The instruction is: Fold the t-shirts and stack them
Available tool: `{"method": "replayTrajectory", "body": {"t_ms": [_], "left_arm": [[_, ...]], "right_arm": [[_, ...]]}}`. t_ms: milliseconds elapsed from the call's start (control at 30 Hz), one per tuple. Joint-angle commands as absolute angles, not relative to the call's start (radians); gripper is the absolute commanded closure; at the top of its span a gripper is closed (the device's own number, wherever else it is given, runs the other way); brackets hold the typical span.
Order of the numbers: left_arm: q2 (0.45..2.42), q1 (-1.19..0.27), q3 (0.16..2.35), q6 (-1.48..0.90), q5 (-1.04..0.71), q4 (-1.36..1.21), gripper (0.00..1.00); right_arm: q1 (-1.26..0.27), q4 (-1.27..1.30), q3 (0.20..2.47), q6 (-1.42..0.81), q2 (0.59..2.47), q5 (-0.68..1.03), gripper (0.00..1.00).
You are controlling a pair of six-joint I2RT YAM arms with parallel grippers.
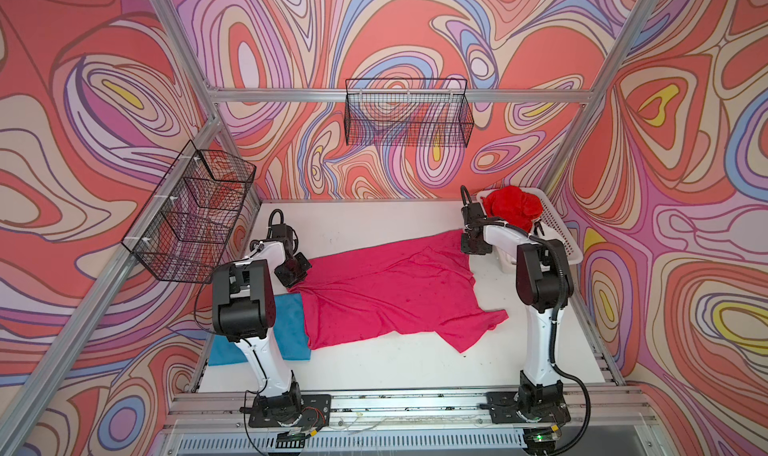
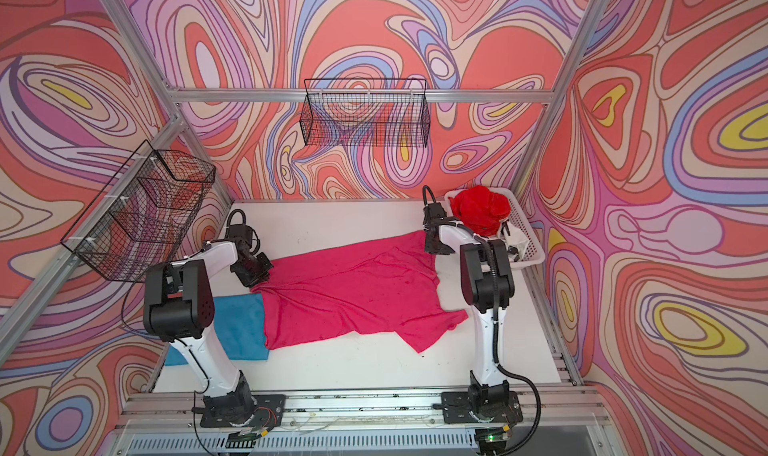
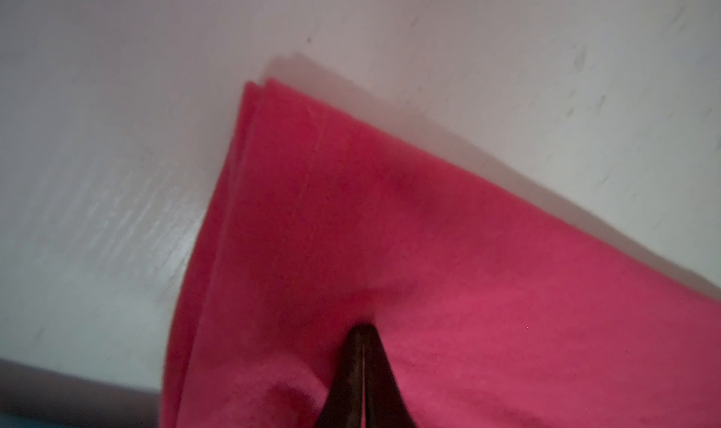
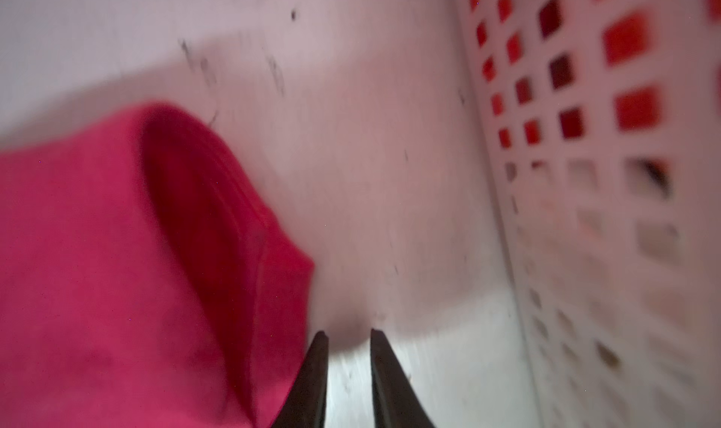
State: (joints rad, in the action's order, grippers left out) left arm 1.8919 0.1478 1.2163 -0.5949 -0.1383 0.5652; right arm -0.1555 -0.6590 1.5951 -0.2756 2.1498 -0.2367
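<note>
A magenta-pink t-shirt (image 1: 395, 292) (image 2: 353, 296) lies spread and rumpled across the middle of the white table (image 1: 374, 362). My left gripper (image 1: 297, 273) (image 3: 363, 328) is shut on its left corner, which hangs a little above the table in the left wrist view. My right gripper (image 1: 471, 246) (image 4: 347, 334) is low at the shirt's far right edge (image 4: 97, 250), slightly open over bare table, with nothing between its fingers. A folded teal-blue t-shirt (image 1: 291, 325) (image 2: 245, 325) lies at the left, partly under the pink one and the left arm. A bright red t-shirt (image 1: 513, 208) is piled in the white basket (image 1: 557, 225).
The white perforated basket (image 4: 585, 211) stands at the back right corner, close beside my right gripper. A black wire basket (image 1: 409, 113) hangs on the back wall and a wire rack (image 1: 187, 217) on the left wall. Both arm bases sit on the front rail.
</note>
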Motion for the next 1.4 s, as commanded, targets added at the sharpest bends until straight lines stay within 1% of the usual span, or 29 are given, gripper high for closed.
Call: {"method": "replayTrajectory", "body": {"t_ms": [0, 67, 200, 400, 467, 567, 700, 1033, 1367], "left_arm": [[1.927, 0.161, 1.171, -0.581, -0.109, 0.649, 0.92], [1.926, 0.163, 1.169, -0.58, -0.11, 0.647, 0.92], [1.922, 0.162, 1.163, -0.582, -0.114, 0.644, 0.92], [1.921, 0.162, 1.163, -0.581, -0.116, 0.644, 0.92], [1.921, 0.162, 1.163, -0.58, -0.117, 0.644, 0.92], [1.918, 0.162, 1.16, -0.581, -0.117, 0.644, 0.92], [1.915, 0.161, 1.155, -0.581, -0.117, 0.643, 0.92], [1.929, 0.162, 1.154, -0.579, -0.138, 0.625, 0.92], [1.941, 0.162, 1.171, -0.58, -0.153, 0.628, 0.92]], "right_arm": [[-0.149, -0.664, 1.539, -0.303, 2.061, -0.127, 0.79], [-0.15, -0.645, 1.494, -0.312, 2.042, -0.075, 0.81], [-0.152, -0.585, 1.414, -0.336, 2.012, -0.031, 0.81], [-0.152, -0.563, 1.406, -0.336, 2.058, -0.01, 0.81], [-0.152, -0.58, 1.418, -0.329, 2.08, -0.034, 0.82], [-0.149, -0.664, 1.435, -0.302, 2.116, -0.136, 0.83], [-0.147, -0.713, 1.418, -0.277, 2.106, -0.224, 0.85], [-0.142, -0.739, 1.416, -0.25, 2.142, -0.303, 0.87], [-0.134, -0.743, 1.428, -0.231, 2.143, -0.327, 0.86]]}}
